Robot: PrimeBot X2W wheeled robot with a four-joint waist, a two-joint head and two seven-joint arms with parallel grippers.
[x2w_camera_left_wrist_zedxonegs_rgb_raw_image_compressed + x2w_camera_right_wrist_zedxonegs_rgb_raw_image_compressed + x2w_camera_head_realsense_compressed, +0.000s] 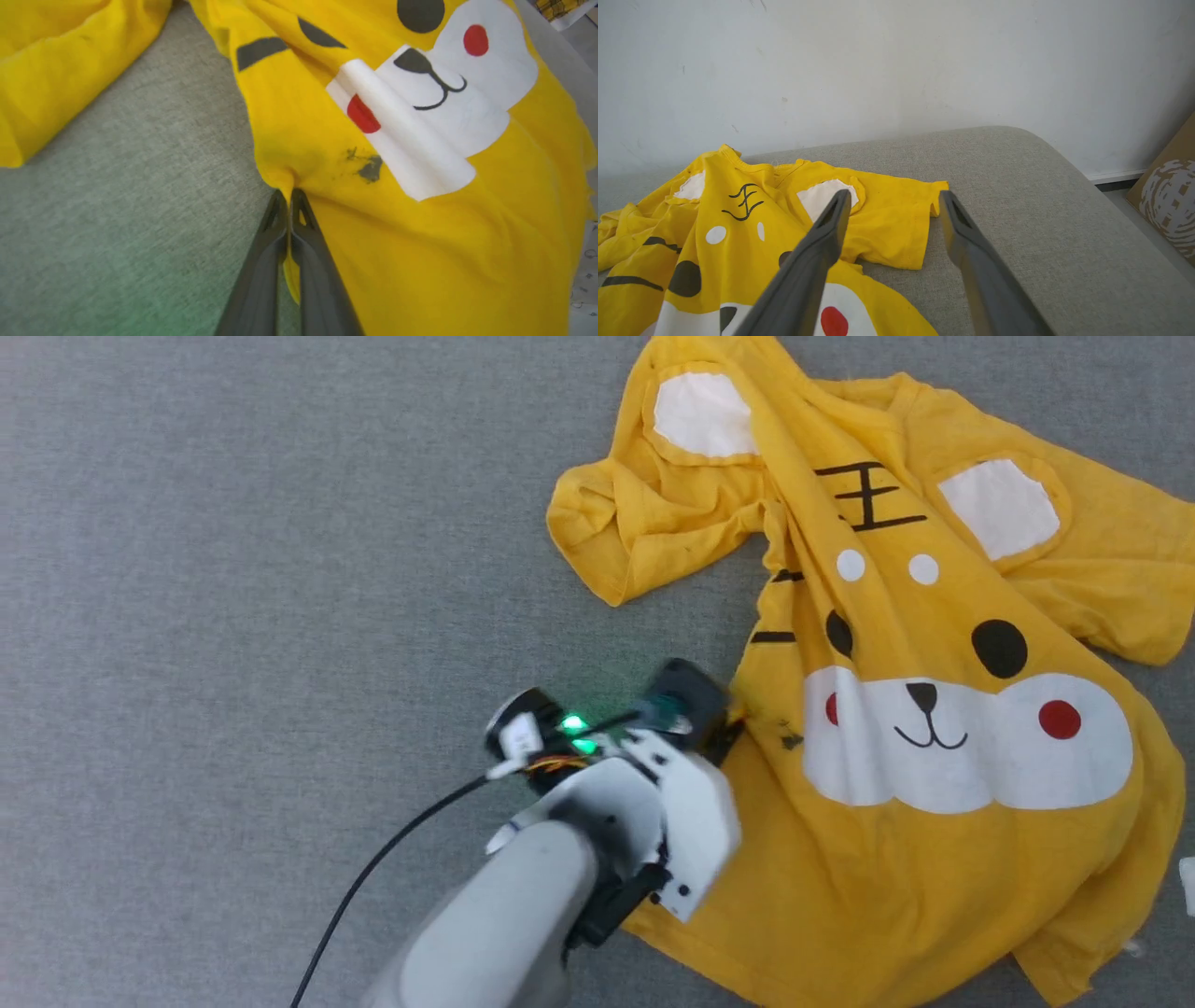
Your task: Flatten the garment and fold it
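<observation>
I'm looking down at the grey cushioned surface point(233, 569): wide open room on my left, with the garment point(934, 859) crumpled face-up on the right and running off the head view's right edge. The right wrist view adds a white wall point(878, 60) behind and the surface's rounded corner, with bare fabric beyond the far sleeve. My left tool point(289, 196) is clamped on the garment's left side edge, with a sliver of yellow pinched between the fingers, just beside a dark smudge point(369, 168). My right tool point(894, 198) hangs spread wide above the shirt, holding nothing.
</observation>
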